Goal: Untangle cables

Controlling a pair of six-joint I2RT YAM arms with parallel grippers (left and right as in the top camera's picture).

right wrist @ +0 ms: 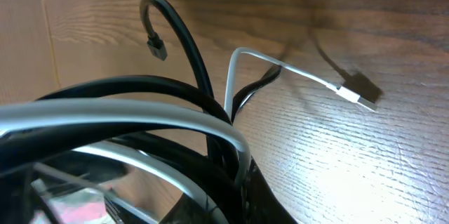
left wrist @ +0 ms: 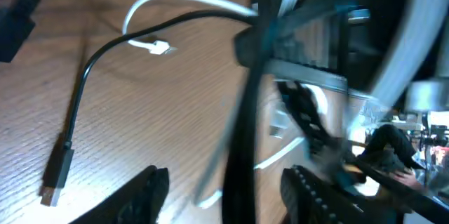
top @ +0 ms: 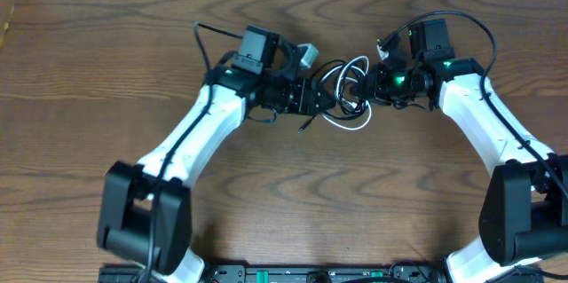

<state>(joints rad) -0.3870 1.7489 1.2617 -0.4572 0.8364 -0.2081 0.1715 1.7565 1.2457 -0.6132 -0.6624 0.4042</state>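
The cables (top: 340, 70), one thin black and one thin white, hang in a tangled loop above mid-table between the two arms. My left gripper (top: 326, 98) reaches in from the left. In the left wrist view the left gripper (left wrist: 224, 182) is open, and a black strand (left wrist: 242, 147) runs between its fingers (left wrist: 144, 196) untouched. Beyond it a black plug end (left wrist: 56, 175) and a white plug (left wrist: 158, 47) hang above the wood. My right gripper (top: 362, 90) comes from the right, shut on the bundle (right wrist: 175, 112) of looped black and white cord. A white plug (right wrist: 358, 94) trails free.
The wooden table (top: 284, 194) runs to a pale wall strip at the back. Thick black arm wires (top: 461, 21) arch over the right wrist and another (top: 202, 39) curls by the left wrist. The arm bases (top: 142, 221) stand at the front corners.
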